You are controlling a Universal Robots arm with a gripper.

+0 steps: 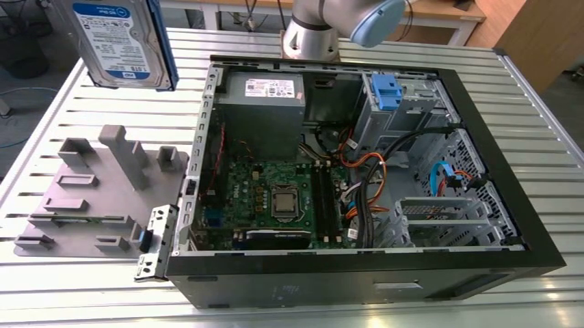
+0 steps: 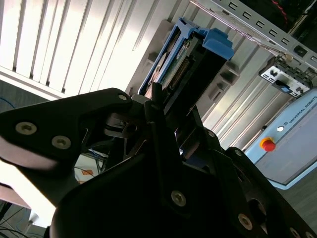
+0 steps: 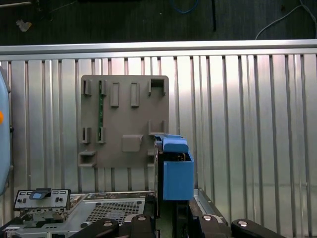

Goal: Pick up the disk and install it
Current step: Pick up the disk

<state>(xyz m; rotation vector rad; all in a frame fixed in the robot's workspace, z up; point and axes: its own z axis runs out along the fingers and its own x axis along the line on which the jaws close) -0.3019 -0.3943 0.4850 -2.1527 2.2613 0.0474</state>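
The open PC case (image 1: pixel 347 283) sits on the slatted table (image 1: pixel 119 109), with the arm base (image 1: pixel 315 34) right behind it. Inside, the power supply (image 1: pixel 264 92) is at the far end, a drive carrier (image 1: pixel 383 92) is in the cage to the exterior view's right of it, and the motherboard (image 1: pixel 273 198) is nearer the camera. The fixture plate (image 1: pixel 100 195) lies just beside the case on the exterior view's left. The disk (image 1: pixel 123 42) is up off the table on that same side, upright, clamped in the gripper (image 2: pixel 173 106).

Black tool (image 2: pixel 173 101), jaws closed upon the blue-framed silver metal disk (image 2: pixel 215 42); grey arm link with blue cap (image 1: pixel 351 24) at 12 o'clock in the exterior view.
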